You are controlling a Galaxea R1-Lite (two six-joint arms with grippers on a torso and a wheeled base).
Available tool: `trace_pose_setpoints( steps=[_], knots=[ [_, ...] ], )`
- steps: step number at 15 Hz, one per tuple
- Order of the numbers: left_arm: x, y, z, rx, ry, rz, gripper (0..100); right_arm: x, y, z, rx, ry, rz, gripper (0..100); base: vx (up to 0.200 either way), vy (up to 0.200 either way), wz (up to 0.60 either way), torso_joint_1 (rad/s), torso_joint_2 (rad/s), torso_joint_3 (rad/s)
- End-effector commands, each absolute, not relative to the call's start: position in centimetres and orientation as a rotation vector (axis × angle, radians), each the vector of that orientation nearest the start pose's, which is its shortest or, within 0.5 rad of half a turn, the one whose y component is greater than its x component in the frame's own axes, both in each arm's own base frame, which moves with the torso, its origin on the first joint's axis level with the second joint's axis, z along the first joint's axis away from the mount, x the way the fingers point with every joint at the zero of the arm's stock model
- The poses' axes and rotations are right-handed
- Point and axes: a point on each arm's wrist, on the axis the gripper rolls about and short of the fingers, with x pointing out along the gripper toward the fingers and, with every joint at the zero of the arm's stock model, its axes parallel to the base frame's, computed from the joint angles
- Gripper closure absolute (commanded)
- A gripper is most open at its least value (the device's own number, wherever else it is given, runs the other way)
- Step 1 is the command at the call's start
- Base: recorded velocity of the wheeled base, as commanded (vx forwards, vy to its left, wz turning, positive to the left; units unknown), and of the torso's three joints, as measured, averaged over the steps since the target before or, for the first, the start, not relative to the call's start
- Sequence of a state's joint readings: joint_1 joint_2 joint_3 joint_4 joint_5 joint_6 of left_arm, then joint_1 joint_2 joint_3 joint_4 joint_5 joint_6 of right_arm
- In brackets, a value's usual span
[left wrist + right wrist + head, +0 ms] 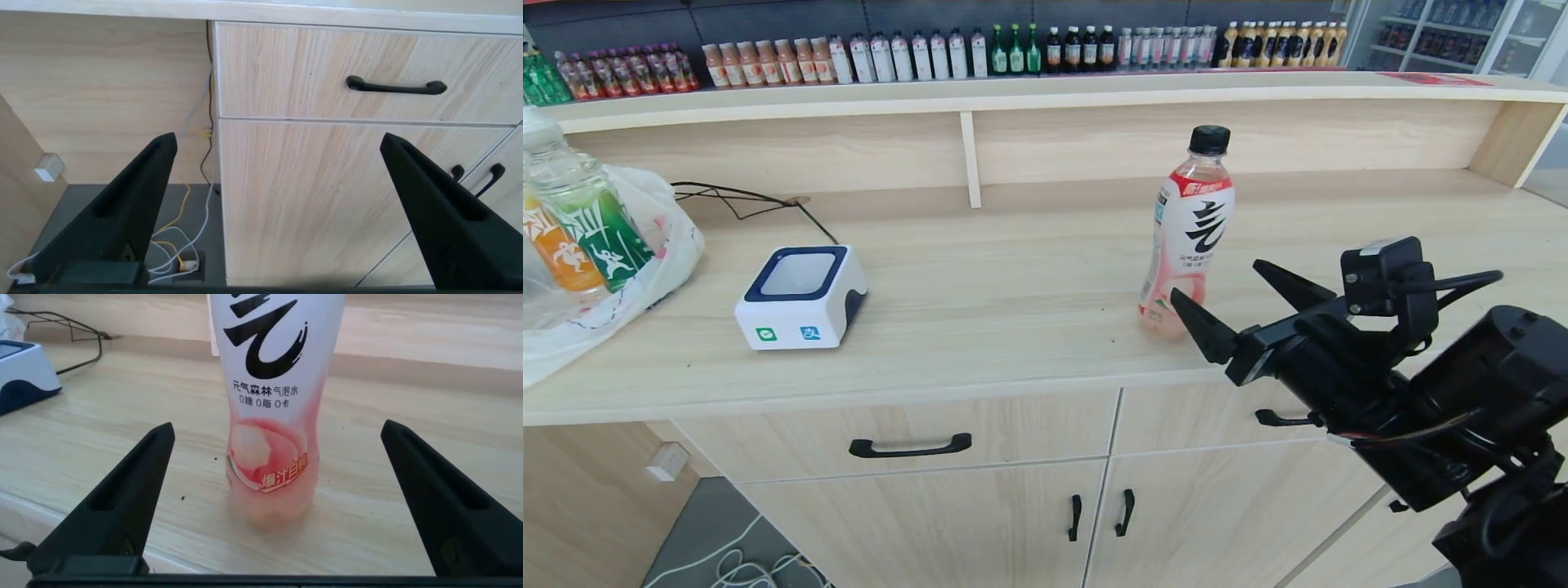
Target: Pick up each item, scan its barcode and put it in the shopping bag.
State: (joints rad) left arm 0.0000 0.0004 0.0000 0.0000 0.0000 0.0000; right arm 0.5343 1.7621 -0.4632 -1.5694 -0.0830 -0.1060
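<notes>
A pink drink bottle (pixel 1188 237) with a black cap stands upright near the front edge of the wooden counter (pixel 1013 294). My right gripper (pixel 1232 304) is open just to its right and front, fingers pointing at its lower part without touching. In the right wrist view the bottle (pixel 272 433) stands between and beyond the spread fingers (pixel 122 498). The white and blue barcode scanner (pixel 800 298) sits on the counter's left half. A white shopping bag (pixel 613 269) at the far left holds bottles (pixel 580 220). My left gripper (pixel 278 196) is open, facing the cabinet front below the counter.
A black cable (pixel 743 200) runs from the scanner to the back of the counter. A raised shelf (pixel 1045 94) spans the back. Below are a drawer and doors with black handles (pixel 911 447). Bare counter lies between scanner and bottle.
</notes>
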Motion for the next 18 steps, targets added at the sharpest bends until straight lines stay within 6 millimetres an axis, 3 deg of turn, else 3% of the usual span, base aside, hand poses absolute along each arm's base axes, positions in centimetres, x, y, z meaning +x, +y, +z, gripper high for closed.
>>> trace_pose_setpoints(
  steps=[1,5,9,15,18],
  knots=[
    [-2.3,0.0,7.5,0.000,0.000,0.000,0,23.9,13.9,17.5,-0.019,-0.289,0.432,0,0.000,0.000,0.00,0.000,0.00,0.000],
    [-2.3,0.0,7.5,0.000,0.000,0.000,0,23.3,13.9,17.7,-0.002,-0.287,0.402,0,0.000,0.000,0.00,0.000,0.00,0.000],
    [-2.3,0.0,7.5,0.000,0.000,0.000,0,22.7,16.3,18.4,0.069,-0.292,0.345,0,0.000,0.000,0.00,0.000,0.00,0.000],
    [-2.3,0.0,7.5,0.000,0.000,0.000,0,24.0,17.5,16.8,0.079,-0.239,0.326,0,0.000,0.000,0.00,0.000,0.00,0.000],
    [-2.3,0.0,7.5,0.000,0.000,0.000,0,25.5,18.5,17.2,0.093,-0.268,0.326,0,0.000,0.000,0.00,0.000,0.00,0.000]
  ],
)
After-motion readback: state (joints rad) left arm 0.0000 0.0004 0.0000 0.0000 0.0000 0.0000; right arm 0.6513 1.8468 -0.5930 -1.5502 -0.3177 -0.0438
